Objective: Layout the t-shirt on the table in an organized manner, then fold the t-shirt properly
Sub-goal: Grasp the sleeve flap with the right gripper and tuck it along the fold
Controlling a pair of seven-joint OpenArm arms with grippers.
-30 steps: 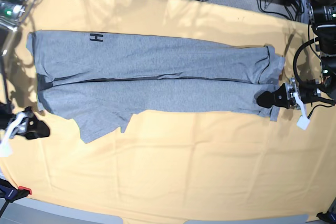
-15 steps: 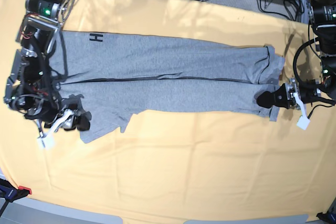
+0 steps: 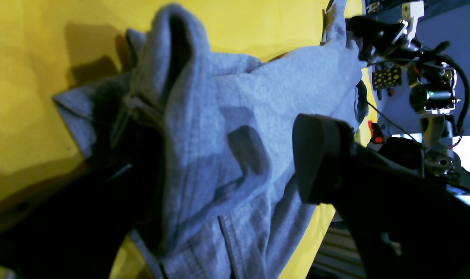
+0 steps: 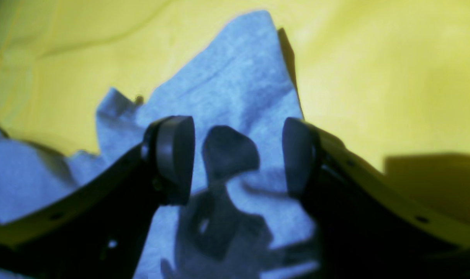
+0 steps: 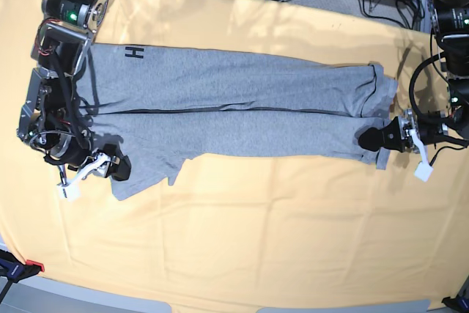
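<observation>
My right gripper (image 5: 110,167), jaws apart at lower left, hovers over the t-shirt (image 5: 220,104) sleeve; I should pinch its corner cleanly; my left gripper (image 5: 381,139), also apart, straddles the hem at right

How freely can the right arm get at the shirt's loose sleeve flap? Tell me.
Probably yes. The right gripper hangs open right over the t-shirt flap, grey cloth showing between its fingers, with nothing in the way.

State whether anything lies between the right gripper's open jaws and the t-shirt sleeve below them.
Nothing visible does. The right gripper stands open directly over the grey t-shirt, with only its own shadow on the cloth between the fingertips.
</observation>
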